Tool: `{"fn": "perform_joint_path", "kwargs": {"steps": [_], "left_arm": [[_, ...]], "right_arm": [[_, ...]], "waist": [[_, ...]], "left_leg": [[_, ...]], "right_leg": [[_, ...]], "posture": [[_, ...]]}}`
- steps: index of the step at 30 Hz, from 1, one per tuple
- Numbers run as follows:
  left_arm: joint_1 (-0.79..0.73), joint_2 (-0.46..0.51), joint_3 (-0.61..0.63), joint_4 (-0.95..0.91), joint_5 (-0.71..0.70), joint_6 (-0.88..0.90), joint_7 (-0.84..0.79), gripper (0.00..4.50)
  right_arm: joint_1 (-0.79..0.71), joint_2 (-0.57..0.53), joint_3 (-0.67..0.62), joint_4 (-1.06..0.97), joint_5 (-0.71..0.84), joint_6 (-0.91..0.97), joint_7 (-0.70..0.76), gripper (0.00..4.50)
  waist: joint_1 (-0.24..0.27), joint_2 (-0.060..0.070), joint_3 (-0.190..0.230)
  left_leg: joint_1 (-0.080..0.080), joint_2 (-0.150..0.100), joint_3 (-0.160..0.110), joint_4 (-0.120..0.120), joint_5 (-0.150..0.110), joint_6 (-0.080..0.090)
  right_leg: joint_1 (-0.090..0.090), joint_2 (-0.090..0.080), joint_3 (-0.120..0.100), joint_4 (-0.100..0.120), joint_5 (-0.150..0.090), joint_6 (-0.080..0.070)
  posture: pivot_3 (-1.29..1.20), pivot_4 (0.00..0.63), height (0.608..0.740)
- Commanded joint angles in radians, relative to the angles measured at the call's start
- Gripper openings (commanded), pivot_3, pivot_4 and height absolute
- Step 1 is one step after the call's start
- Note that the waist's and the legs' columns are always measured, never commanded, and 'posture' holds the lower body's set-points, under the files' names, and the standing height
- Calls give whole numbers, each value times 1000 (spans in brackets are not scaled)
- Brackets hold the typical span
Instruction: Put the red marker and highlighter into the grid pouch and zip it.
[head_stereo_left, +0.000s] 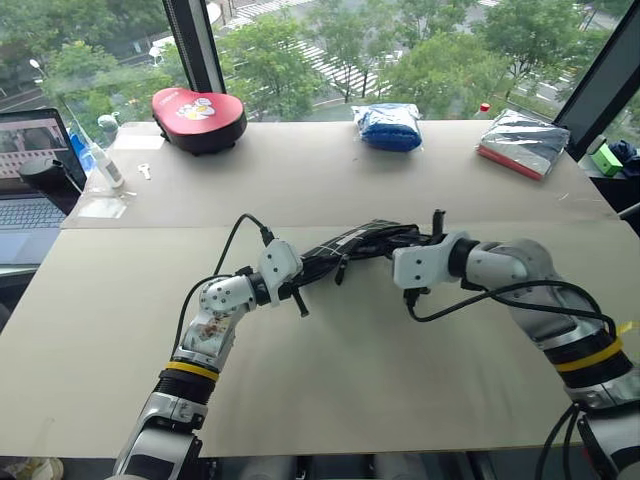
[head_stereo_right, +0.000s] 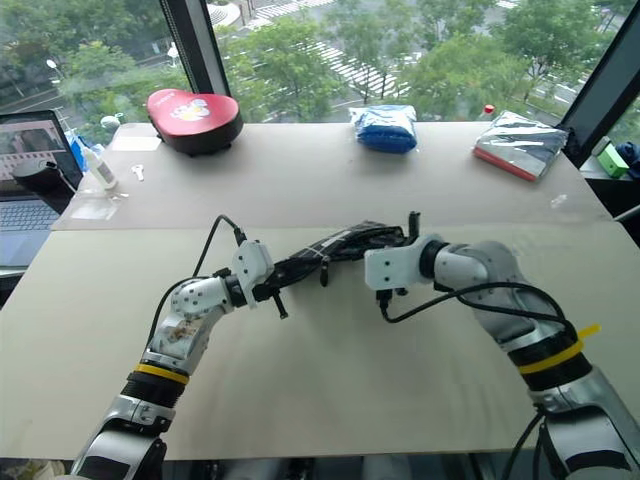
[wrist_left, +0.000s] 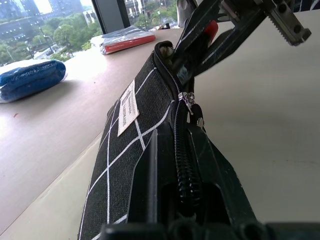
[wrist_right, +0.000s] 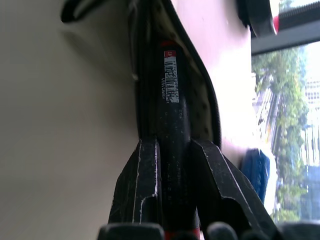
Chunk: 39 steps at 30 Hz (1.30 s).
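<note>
The grid pouch (head_stereo_left: 352, 243) is held off the table at mid-table, black with white lines and a white label (wrist_left: 128, 107). My left gripper (wrist_left: 175, 137) is shut on its near end, along the zipper, with the pull (wrist_left: 190, 99) just past the fingers. My right gripper (wrist_right: 172, 142) is shut on the red marker (wrist_right: 170, 100). The marker's black half, with its barcode sticker, reaches into the pouch's open mouth. Its red end (wrist_left: 211, 30) shows between the right fingers. The highlighter is out of view.
Along the table's far side lie a red-topped case (head_stereo_left: 198, 118), a blue fabric bundle (head_stereo_left: 388, 126) and a silver packet with a red edge (head_stereo_left: 522, 142). A laptop (head_stereo_left: 25, 190) and a small bottle (head_stereo_left: 103, 162) stand at the far left.
</note>
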Motion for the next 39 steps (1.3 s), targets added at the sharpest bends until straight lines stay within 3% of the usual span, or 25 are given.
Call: {"fn": "perform_joint_path", "kwargs": {"steps": [1,7,8,9,13,23,32,36,38,39], "left_arm": [[-12,-6,1,-19,-6,-17,3,0],[-6,-5,2,-27,-5,-15,6,0],[-5,-5,3,-29,-5,-14,7,0],[-4,-4,4,-31,-5,-13,9,0],[2,-3,6,-37,-5,-11,13,0],[-5,-2,3,-31,-8,-11,16,0],[-19,-9,-1,-20,-8,-12,10,0],[-20,-11,-1,-20,-7,-12,10,0],[-17,-9,0,-23,-7,-11,11,0],[-15,-8,1,-25,-7,-11,11,0]], "right_arm": [[-45,30,17,0,-18,-88,3,488],[-48,62,31,45,-21,-180,11,488],[-47,65,28,52,-15,-181,16,1491],[-48,67,19,61,-13,-182,12,1601],[-83,75,-27,118,-46,-186,-46,3060],[-94,13,-177,128,77,-128,-49,3060],[-68,9,-191,95,67,-114,-57,3060],[-64,47,-241,27,181,21,-14,3060],[-51,79,-295,-86,355,224,46,3060],[-33,79,-330,-178,512,440,89,3060]], "waist": [[1,0,0],[0,0,0],[-1,0,0],[-1,0,0],[-1,0,0],[0,0,0],[-1,0,0],[0,0,0],[0,0,0],[1,0,0]], "left_leg": [[0,0,0,0,0,0],[0,0,0,0,0,0],[0,0,0,0,0,0],[0,0,0,0,0,0],[0,0,0,0,0,0],[0,0,0,-1,0,-1],[0,0,0,-1,0,0],[0,0,0,-1,0,0],[0,0,0,-1,0,0],[0,0,-1,-1,0,0]], "right_leg": [[0,0,0,0,0,0],[0,0,0,0,0,0],[0,0,0,0,0,0],[0,0,0,0,0,0],[0,0,0,0,0,0],[0,0,0,0,0,0],[0,0,0,0,0,0],[0,0,1,0,0,0],[0,0,1,0,0,0],[0,0,1,0,0,0]], "posture": [[0,150,740],[0,150,740],[0,150,740],[0,150,740],[0,150,740],[0,150,740],[0,150,740],[0,150,740],[0,150,740],[0,150,740]]}}
